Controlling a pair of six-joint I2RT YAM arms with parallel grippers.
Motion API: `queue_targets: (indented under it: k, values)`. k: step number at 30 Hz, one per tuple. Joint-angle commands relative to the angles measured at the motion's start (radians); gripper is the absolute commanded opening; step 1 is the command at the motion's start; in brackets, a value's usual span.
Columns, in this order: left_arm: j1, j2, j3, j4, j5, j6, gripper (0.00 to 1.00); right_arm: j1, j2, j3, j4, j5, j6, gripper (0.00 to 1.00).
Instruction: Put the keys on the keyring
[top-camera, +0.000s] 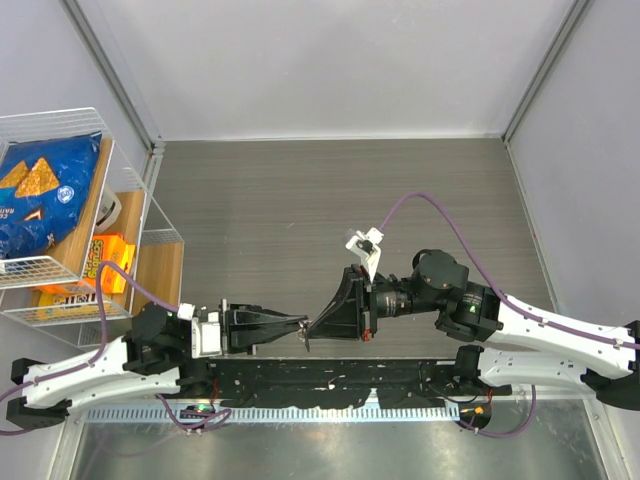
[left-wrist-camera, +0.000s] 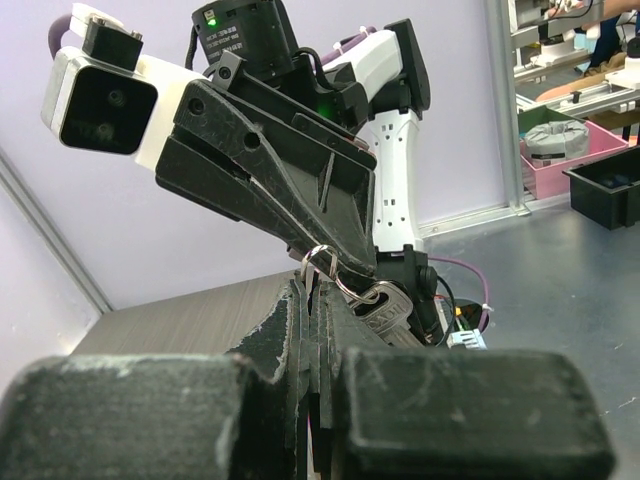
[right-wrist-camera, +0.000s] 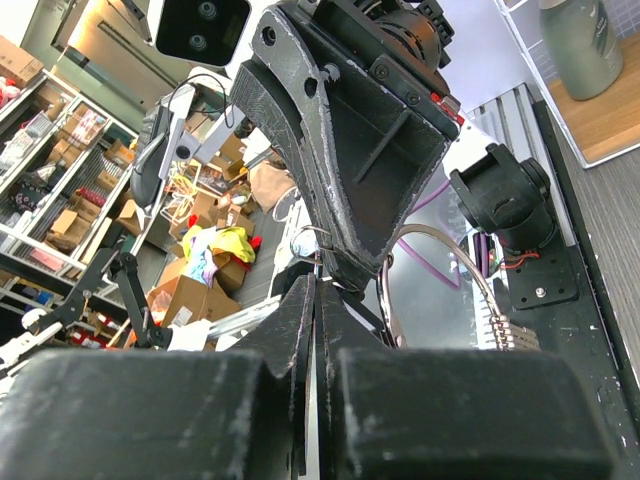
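**Two arms meet tip to tip over a keyring at the surface's near edge**

The left end effector (left-wrist-camera: 312, 293) and the right end effector (right-wrist-camera: 316, 285) come nose to nose above the 6 o'clock edge of the grey wood-grain surface (top-camera: 300, 200). In the top view, the left arm reaches in from 8 o'clock and the right arm from 3 o'clock.

The left end effector's fingers are pressed together. In its own wrist view, the thin silver keyring (left-wrist-camera: 322, 260) rises straight out of the slit between them, so it appears clamped there. The right end effector's fingers are also drawn together, with only a hairline gap. Its tip bears on the same spot, and in the right wrist view the wire loop arcs just above its fingertips. Whether it also pinches the ring or something else cannot be told.

One silvery key (left-wrist-camera: 385, 305) shows at about 4 o'clock from the ring, tucked under the right end effector's tip. It seems to hang from a second turn of wire. Ring and key are held in the air, off the surface.

At 9 o'clock, a white wire rack (top-camera: 60, 130) carries a blue chip bag (top-camera: 40, 195) and orange packets (top-camera: 105, 265).
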Motion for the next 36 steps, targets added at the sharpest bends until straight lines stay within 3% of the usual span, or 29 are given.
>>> queue_targets:
  k: [1, 36]
  values:
    - [-0.002, 0.002, 0.044, 0.033, 0.025, 0.010, 0.00, 0.005, -0.022, 0.031, 0.049, -0.002, 0.000, 0.06]
    - [-0.002, -0.004, 0.048, 0.073, 0.057, -0.017, 0.00, 0.005, -0.005, 0.014, 0.043, 0.019, 0.000, 0.06]
